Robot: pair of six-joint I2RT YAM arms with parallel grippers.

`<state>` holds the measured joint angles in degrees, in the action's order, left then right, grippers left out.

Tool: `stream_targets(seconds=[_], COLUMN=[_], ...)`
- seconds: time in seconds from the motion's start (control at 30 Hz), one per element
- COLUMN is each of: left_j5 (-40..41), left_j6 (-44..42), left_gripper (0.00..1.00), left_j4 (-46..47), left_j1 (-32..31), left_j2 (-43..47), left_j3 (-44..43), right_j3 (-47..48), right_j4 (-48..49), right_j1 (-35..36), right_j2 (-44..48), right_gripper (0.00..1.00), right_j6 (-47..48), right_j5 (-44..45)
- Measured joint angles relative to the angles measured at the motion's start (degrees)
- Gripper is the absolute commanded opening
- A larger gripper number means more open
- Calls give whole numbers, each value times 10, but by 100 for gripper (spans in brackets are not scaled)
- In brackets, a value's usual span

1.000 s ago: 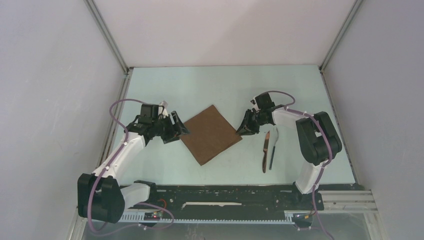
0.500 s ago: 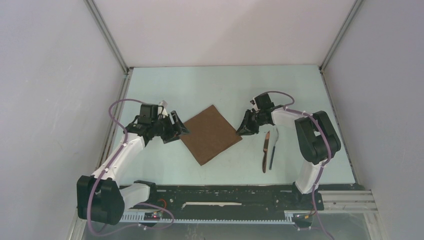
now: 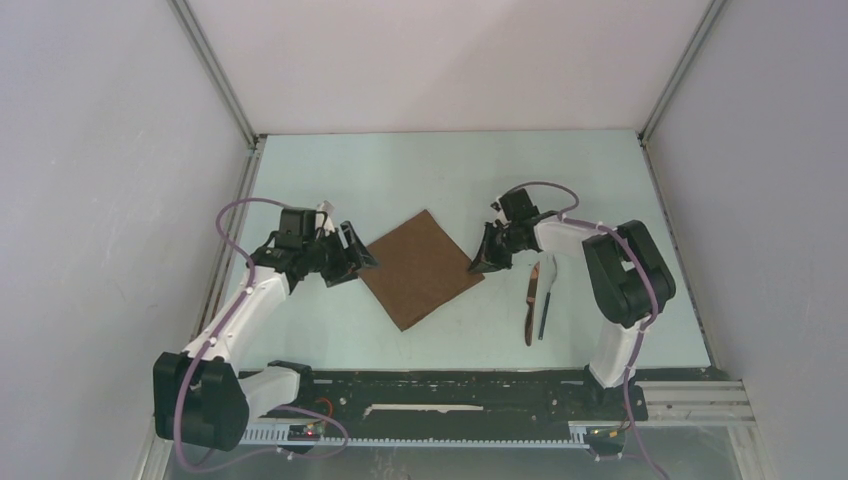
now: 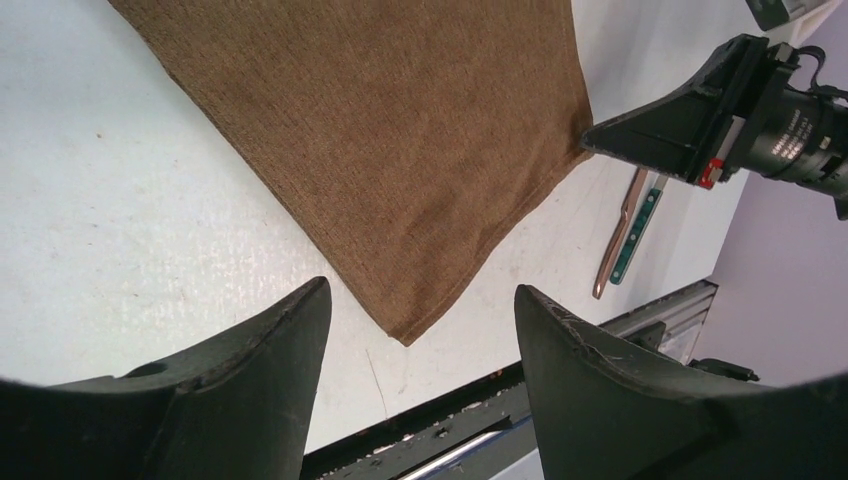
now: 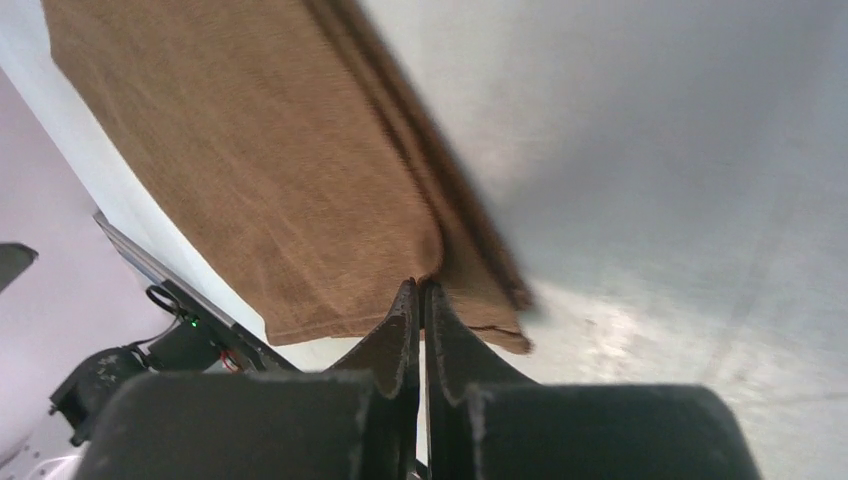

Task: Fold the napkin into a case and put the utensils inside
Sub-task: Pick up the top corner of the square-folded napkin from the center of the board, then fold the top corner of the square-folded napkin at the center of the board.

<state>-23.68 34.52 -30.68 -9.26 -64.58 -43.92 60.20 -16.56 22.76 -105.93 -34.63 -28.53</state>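
Observation:
The brown napkin [image 3: 420,267] lies flat on the table as a tilted square; it also fills the left wrist view [image 4: 400,130] and the right wrist view [image 5: 260,170]. My right gripper [image 3: 480,262] is at the napkin's right corner, fingers pressed together on the cloth's edge [image 5: 420,290], where the layers look slightly raised. My left gripper [image 3: 362,260] is open and empty beside the napkin's left corner, fingers [image 4: 250,370] apart over bare table. The two utensils lie side by side right of the napkin: the brown-handled knife [image 3: 531,300] and the thinner dark piece [image 3: 545,305], also in the left wrist view [image 4: 625,235]. No case is in view.
The black rail [image 3: 450,390] with the arm bases runs along the near edge. Grey walls enclose the table on the left, right and back.
My right gripper has shifted slightly left onto the napkin's right corner. The left arm, napkin and utensils have not visibly moved.

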Motion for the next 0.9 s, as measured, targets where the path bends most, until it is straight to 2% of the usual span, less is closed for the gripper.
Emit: stream_targets(seconds=[0.2,0.47,0.7,0.9], left_j5=[23,24,25,24], left_j6=[7,21,26,26], left_gripper=[73,73,73,73], left_j4=[1,6,6,5], left_j1=[4,18,29,36], left_j2=[9,23,33,40], left_j3=[0,16,31,31], right_j3=[63,184,308,370], right_j4=[-1,14,17,46], right_j1=[69,142,179,194], right_j2=[-16,-126,-212,-263], right_gripper=[0,0,0,0], right_j6=[18,22,15,-16], right_j5=[14,3,-26,-52])
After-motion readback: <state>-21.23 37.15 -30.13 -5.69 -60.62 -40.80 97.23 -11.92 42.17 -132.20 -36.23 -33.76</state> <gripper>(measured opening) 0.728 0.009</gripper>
